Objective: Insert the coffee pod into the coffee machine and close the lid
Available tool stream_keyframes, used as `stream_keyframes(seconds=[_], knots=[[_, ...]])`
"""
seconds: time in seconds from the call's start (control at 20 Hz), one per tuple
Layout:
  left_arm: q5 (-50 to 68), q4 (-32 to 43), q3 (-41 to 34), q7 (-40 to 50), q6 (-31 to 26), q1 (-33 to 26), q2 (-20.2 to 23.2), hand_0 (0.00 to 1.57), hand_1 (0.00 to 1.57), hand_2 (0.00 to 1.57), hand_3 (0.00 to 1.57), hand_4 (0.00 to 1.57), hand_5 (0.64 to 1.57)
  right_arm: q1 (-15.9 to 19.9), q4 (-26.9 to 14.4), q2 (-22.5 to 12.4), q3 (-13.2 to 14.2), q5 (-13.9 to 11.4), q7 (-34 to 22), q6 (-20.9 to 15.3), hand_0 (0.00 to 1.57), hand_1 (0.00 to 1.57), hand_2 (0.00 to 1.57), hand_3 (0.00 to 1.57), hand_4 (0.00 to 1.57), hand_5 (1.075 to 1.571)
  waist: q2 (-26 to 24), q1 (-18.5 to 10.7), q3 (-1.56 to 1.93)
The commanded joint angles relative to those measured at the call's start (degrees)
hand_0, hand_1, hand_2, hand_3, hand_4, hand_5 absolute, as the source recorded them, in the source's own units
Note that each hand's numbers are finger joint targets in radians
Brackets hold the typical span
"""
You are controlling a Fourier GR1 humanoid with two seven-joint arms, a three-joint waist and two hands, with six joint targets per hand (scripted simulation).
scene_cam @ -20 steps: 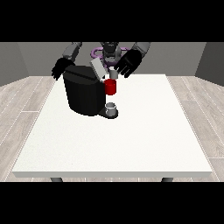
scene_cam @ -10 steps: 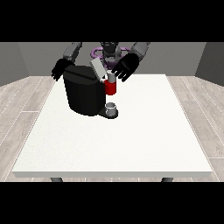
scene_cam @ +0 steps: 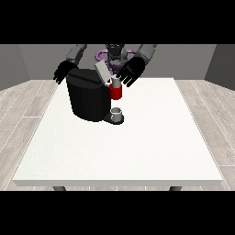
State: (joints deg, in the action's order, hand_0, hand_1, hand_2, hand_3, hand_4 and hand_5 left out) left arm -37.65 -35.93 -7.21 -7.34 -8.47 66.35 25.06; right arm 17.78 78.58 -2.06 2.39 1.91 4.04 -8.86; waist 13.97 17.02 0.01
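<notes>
The black coffee machine [scene_cam: 87, 98] stands on the white table [scene_cam: 137, 147], left of centre. Its grey lid [scene_cam: 102, 71] is tilted up and open over the top. A small grey pod [scene_cam: 116, 82] sits upright in the red brew head [scene_cam: 116, 93] at the machine's front right. The hand at the view's right [scene_cam: 131, 71] hovers just right of the lid and above the pod, fingers spread and holding nothing. The hand at the view's left [scene_cam: 63, 72] hangs beside the machine's back left corner, open and apart from it.
A small grey cup [scene_cam: 117, 114] rests on the drip tray below the brew head. A purple ring-shaped thing [scene_cam: 102, 55] shows behind the robot's torso. The table's front and right parts stretch toward the camera.
The hand at the view's right has come down and slightly left, closer to the lid and pod. The lid looks tilted the same as before. The other hand has barely moved.
</notes>
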Motion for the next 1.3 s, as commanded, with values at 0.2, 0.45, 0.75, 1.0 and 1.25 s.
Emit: stream_keyframes(seconds=[0.2,0.45,0.75,1.0,1.25], knots=[[-0.39,1.05,-0.69,1.4,0.94,1.49,-0.46,1.22,1.22,1.27,1.2,0.49,1.571,0.07,-0.17,-0.15,-0.33,0.0,1.72,0.97,0.0,0.0,0.0,0.0,0.44,1.571,2.24,0.55,0.01],[-1.56,1.43,0.46,1.59,2.73,-1.05,-2.85,1.22,1.22,1.27,1.17,0.48,1.571,-1.9,0.74,-0.18,-0.5,0.12,0.65,1.01,0.0,0.0,0.0,0.0,0.45,1.571,0.6,1.16,0.0],[-1.96,1.39,1.01,1.96,-0.56,1.24,-2.03,1.13,1.13,1.17,1.03,0.44,1.571,1.27,0.34,-0.14,0.91,-0.09,-2.21,-1.6,0.0,0.0,0.0,0.0,0.37,1.571,0.26,-0.63,0.01],[-2.4,1.05,0.68,-0.44,0.78,0.26,-0.88,1.09,1.09,1.13,0.96,0.4,1.571,0.84,0.45,-1.99,1.92,0.99,-1.35,0.55,0.0,0.0,0.0,0.0,0.41,1.571,1.36,-0.74,0.0],[-3.12,0.58,1.25,1.33,-0.5,2.37,-1.08,1.05,1.05,1.12,0.96,0.36,1.571,-0.05,-1.4,1.31,0.64,-0.76,1.79,-2.53,0.0,0.0,0.0,0.0,0.48,1.571,0.69,-1.45,0.01]])
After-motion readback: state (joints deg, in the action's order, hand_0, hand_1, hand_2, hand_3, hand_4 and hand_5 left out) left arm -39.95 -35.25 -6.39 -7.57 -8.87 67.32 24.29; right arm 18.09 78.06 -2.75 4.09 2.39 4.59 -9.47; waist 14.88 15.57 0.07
